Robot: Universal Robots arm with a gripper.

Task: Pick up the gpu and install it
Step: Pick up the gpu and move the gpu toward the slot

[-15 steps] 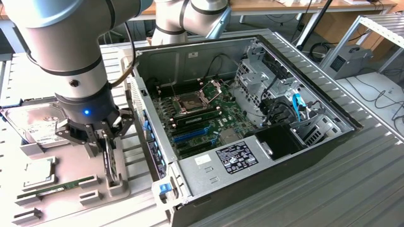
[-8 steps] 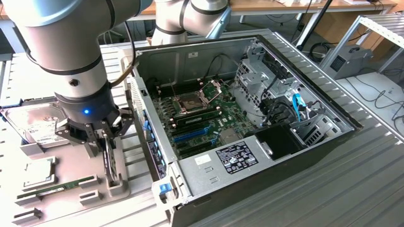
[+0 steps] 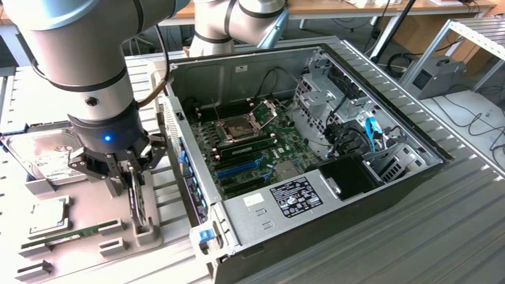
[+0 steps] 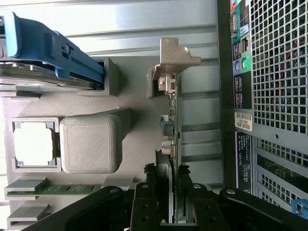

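Observation:
The gpu (image 3: 139, 204) stands on edge in a slot of the grey parts tray (image 3: 150, 236), at the exterior view's left of the open computer case (image 3: 261, 216). In the wrist view the gpu (image 4: 172, 120) is seen edge-on, with a green board, a black fan side and its silver end bracket (image 4: 174, 55) at the far end. My gripper (image 3: 132, 180) hangs straight down over it. Its black fingers (image 4: 146, 195) press against both faces of the card, so my gripper (image 4: 168, 180) is shut on the gpu, which still sits in its slot.
On the tray lie a hard drive (image 3: 44, 155) with a blue bracket (image 4: 53, 48), a CPU (image 4: 32, 142), a RAM stick (image 4: 65, 188) and a grey block (image 4: 89, 144). The case's motherboard (image 3: 252, 139) has blue slots (image 3: 236, 168). The case's perforated rear wall (image 4: 276, 72) is close beside the gpu.

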